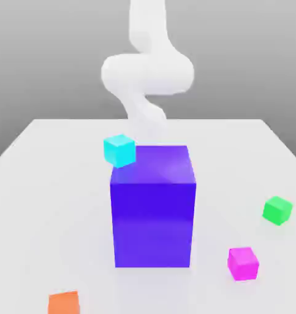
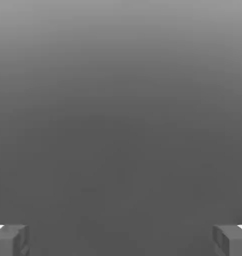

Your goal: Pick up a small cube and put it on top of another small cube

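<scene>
Four small cubes show in the exterior view. A cyan cube (image 1: 119,150) overlaps the upper left corner of a tall purple block (image 1: 153,208); whether it touches the block I cannot tell. A green cube (image 1: 277,210) lies at the exterior view's right. A magenta cube (image 1: 243,264) sits nearer the front right, and an orange cube (image 1: 64,303) is at the front left edge. My white arm (image 1: 147,73) comes down behind the purple block, which hides its lower end. In the hand view my gripper (image 2: 121,241) is open, its fingertips (image 2: 12,241) wide apart around plain grey background.
The tall purple block stands mid-table in front of the arm, far higher than the small cubes. The white table (image 1: 46,202) has bare stretches to the block's left and right.
</scene>
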You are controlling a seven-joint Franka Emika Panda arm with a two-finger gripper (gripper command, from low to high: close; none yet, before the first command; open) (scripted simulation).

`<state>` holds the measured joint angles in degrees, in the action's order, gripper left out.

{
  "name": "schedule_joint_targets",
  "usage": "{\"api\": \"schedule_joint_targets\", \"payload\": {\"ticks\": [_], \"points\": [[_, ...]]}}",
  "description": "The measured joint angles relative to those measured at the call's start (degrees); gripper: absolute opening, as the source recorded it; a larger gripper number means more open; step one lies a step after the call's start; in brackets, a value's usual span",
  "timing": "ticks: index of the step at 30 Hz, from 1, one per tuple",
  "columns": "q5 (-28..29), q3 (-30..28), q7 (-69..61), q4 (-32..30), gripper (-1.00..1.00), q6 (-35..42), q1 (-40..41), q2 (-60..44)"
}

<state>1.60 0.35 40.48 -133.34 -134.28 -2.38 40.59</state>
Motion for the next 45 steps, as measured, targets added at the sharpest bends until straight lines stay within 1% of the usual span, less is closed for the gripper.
{"api": "schedule_joint_targets", "payload": {"ticks": [5, 11, 20, 23, 25, 29, 30, 37, 42, 45], "points": [[2.7, 0.4, -11.4, -3.2, 0.0, -5.1, -4.7, -10.8], [4.5, 0.8, -25.7, -6.9, 0.0, -11.1, -9.9, -23.3], [3.5, 3.5, -49.6, -12.6, 0.0, -20.2, -16.9, -41.9], [2.6, 5.8, -58.0, -14.4, 0.0, -23.3, -17.1, -48.0], [3.0, 6.6, -60.6, -14.8, 0.0, -25.9, -17.1, -52.1], [5.4, 4.7, -59.7, -13.5, 0.0, -32.3, -18.8, -60.4], [6.1, 4.2, -59.3, -13.1, -1.0, -33.6, -19.1, -62.1], [6.2, 4.1, -59.2, -13.1, -1.0, -33.6, -19.2, -62.3], [3.0, 6.6, -61.7, -15.0, -1.0, -26.5, -17.4, -53.3], [0.6, 10.6, -61.9, -16.8, -1.0, -23.5, -20.1, -48.3]]}}
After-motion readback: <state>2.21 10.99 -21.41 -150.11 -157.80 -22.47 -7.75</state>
